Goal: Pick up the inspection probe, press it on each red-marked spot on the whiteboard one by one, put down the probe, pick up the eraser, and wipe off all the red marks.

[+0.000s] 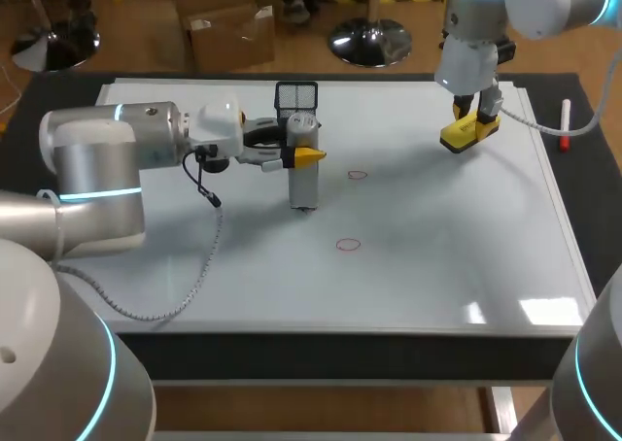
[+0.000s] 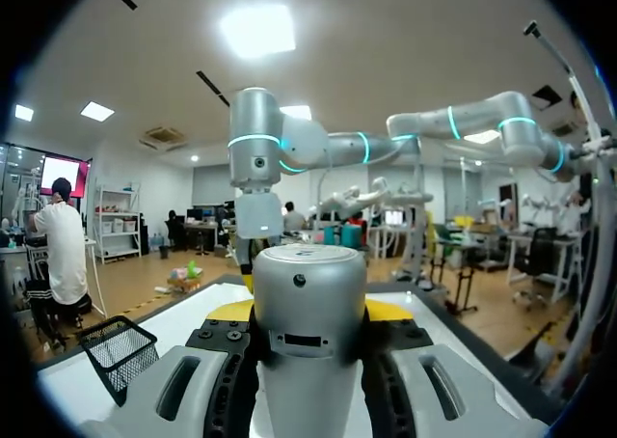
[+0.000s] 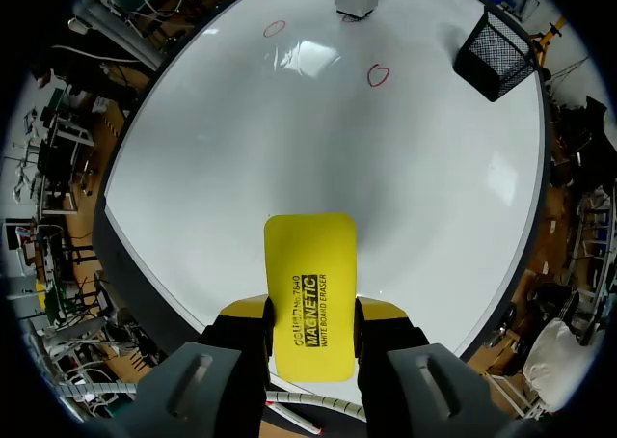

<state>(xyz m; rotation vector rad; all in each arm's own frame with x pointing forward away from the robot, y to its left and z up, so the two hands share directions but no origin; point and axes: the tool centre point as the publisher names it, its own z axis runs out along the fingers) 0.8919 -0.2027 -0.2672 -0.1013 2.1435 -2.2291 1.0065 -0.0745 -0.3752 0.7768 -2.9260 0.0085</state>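
Nearer red mark (image 1: 348, 245) and farther red mark (image 1: 358, 175) sit unwiped, centre frame. Beside them, the left gripper (image 1: 303, 152) clamps the upright inspection probe (image 1: 304, 184) on the whiteboard (image 1: 437, 256). Upper right, the right gripper (image 1: 474, 120) grips the eraser (image 1: 463, 138); wiping looks unstarted.

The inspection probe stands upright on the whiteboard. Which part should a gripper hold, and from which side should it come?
Grip the inspection probe at its round upper body, coming in level from the side. It stands upright, tip on the whiteboard, so its flanks are free; the left gripper holds it so.
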